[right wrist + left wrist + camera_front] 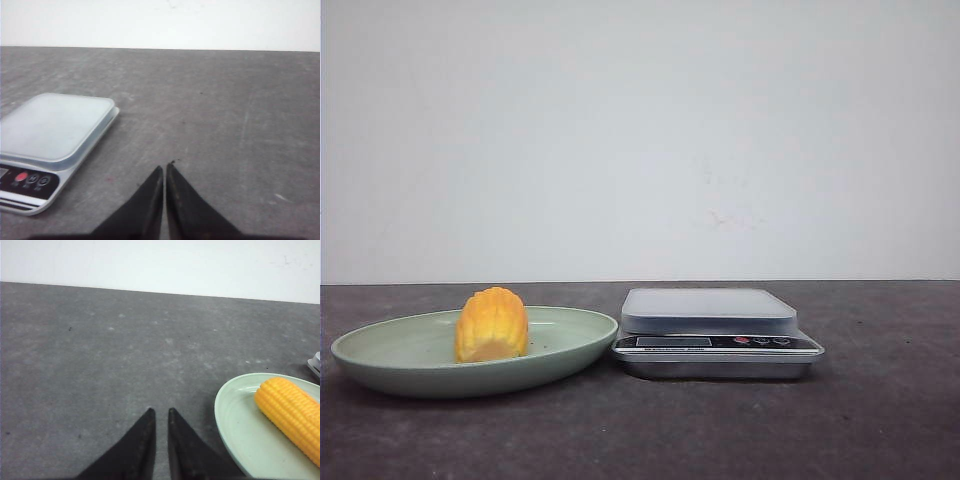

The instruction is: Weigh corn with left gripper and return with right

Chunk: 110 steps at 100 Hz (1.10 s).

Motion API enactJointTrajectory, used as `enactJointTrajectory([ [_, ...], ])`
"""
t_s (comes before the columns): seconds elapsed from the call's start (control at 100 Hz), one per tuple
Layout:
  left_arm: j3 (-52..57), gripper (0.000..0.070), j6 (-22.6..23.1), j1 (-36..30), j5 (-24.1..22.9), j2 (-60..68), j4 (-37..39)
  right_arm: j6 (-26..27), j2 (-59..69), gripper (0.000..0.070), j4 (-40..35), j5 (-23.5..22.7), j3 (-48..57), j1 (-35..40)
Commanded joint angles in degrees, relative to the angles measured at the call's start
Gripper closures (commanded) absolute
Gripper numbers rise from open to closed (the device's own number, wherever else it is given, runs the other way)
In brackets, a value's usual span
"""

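Observation:
The corn (492,325), a short yellow-orange cob chunk, lies in a pale green plate (380,350) on the left of the table. A silver kitchen scale (710,310) with a pale platform stands just right of the plate, nothing on it. Neither gripper shows in the front view. In the left wrist view my left gripper (161,411) is empty, its black fingers nearly together over bare table, short of the plate (235,425) and corn (292,412). In the right wrist view my right gripper (164,167) is shut and empty beside the scale (55,125).
The table is dark grey and mottled, with a white wall behind it. A corner of the scale (315,362) shows at the edge of the left wrist view. The scale's buttons (31,178) face the front.

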Motion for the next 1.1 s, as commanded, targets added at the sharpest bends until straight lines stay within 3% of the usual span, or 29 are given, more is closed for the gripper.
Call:
enactJointTrajectory([
  [0.0, -1.01, 0.07, -0.04, 0.15, -0.13, -0.09, -0.28, -0.22, -0.07, 0.0697, 0.52, -0.11, -0.13, -0.55],
  [1.09, -1.03, 0.07, -0.04, 0.15, -0.13, -0.09, -0.24, -0.22, -0.07, 0.0697, 0.52, -0.11, -0.15, -1.27],
])
